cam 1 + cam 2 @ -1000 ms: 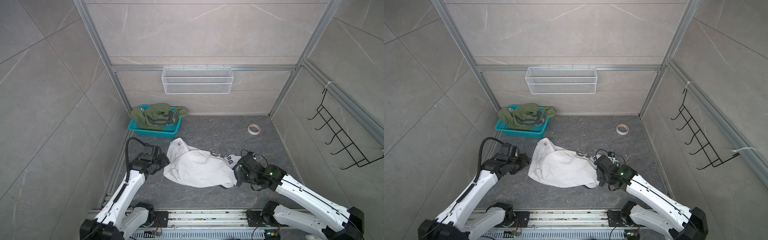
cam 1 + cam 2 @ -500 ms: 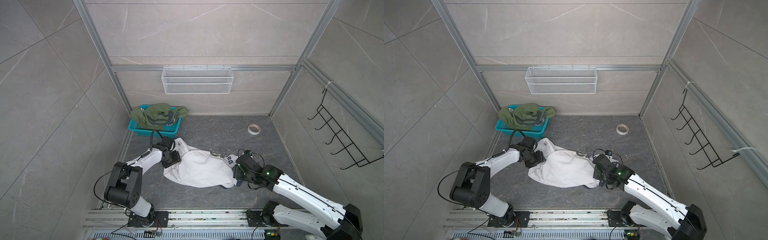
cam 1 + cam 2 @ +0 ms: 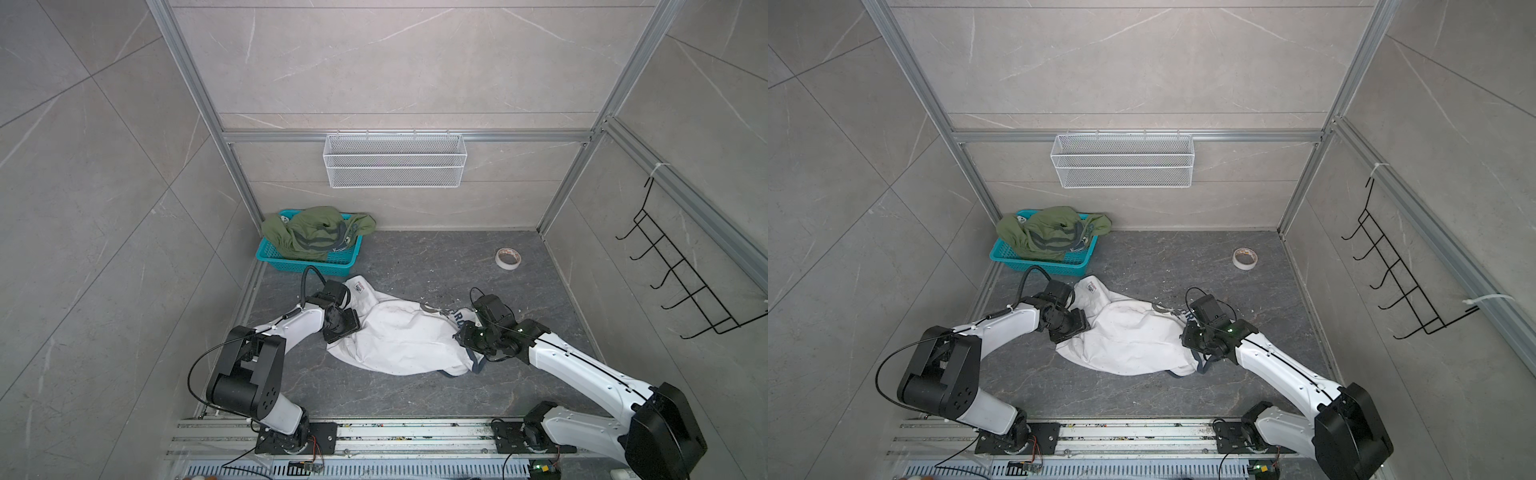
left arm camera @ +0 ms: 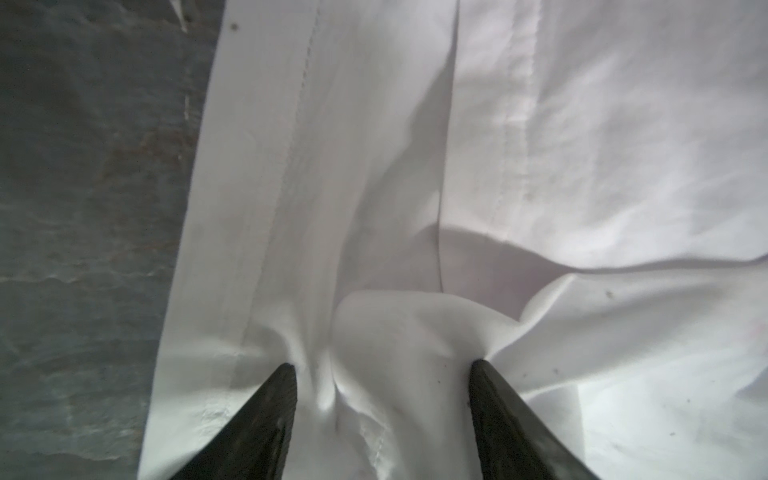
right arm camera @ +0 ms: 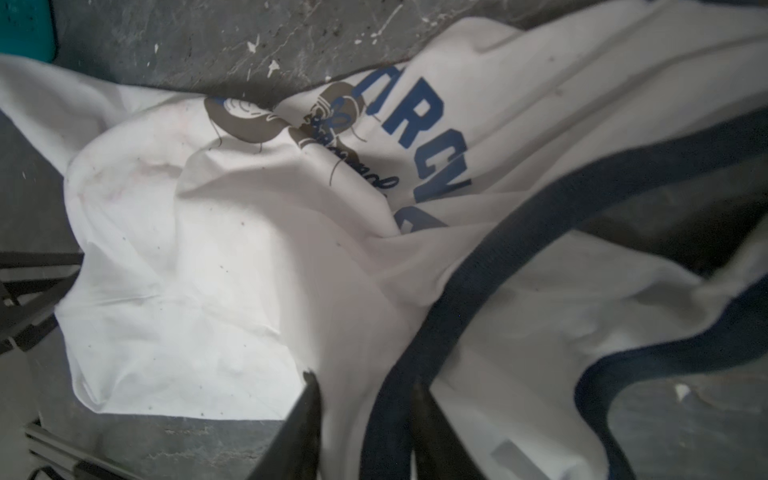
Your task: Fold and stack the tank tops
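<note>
Dark grey, stone-look surface (image 3: 415, 257), speckled with pale flecks. The white tank top (image 3: 399, 336) sprawls crumpled across its near middle. The teal basket (image 3: 307, 266) sits in the far left corner, just beyond the shirt. A roll of tape (image 3: 508, 258) lies alone at far right, well apart from both.

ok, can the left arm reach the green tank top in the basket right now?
Probably yes. The olive tank top lies heaped in the teal basket just beyond the left gripper, nothing standing between. Its open jaws straddle a fold of the white tank top, so lift clear first.
</note>
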### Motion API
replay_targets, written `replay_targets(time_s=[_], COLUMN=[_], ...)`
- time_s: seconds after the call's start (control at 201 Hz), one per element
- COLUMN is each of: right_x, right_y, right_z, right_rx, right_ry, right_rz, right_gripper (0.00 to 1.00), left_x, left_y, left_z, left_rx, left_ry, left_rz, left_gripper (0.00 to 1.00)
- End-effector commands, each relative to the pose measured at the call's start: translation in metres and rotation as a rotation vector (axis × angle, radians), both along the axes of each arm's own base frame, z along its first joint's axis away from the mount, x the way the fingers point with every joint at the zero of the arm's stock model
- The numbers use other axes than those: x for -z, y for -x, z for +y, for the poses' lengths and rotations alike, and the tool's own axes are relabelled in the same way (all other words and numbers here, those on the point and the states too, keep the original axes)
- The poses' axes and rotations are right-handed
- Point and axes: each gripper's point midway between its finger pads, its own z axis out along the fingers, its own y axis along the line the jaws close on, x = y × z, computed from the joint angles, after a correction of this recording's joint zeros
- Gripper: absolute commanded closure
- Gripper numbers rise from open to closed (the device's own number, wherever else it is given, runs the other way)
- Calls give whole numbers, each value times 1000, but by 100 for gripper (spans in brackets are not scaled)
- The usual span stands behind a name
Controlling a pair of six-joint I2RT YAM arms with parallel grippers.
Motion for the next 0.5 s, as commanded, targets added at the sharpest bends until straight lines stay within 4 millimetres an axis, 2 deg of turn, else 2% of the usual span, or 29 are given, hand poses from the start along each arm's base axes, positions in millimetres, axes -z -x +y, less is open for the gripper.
replay_targets(time_s=[0.0, 0.119, 0.269, 0.413, 0.493], right_x=[-17, -38, -59, -50, -40], right_y=[3, 7, 20, 42, 47], right_z=[-12, -45, -84, -121, -130], right_rx=[7, 65, 158, 309, 362], right_ry=[32, 150, 259, 354, 371], right_rz=[-46, -111, -165, -122, -86], right_gripper=[81, 96, 99, 97, 97], left_x=[-15, -24, -40, -53, -51], left_y=[-6, -8, -9, -10, -10], left_z=[1, 0, -4, -11, -18], left_rx=[-6, -1, 15, 26, 43], left_ry=[7, 14, 33, 77, 97], left_rz=[-68, -102, -159, -208, -194], left_gripper=[31, 31, 31, 30, 31])
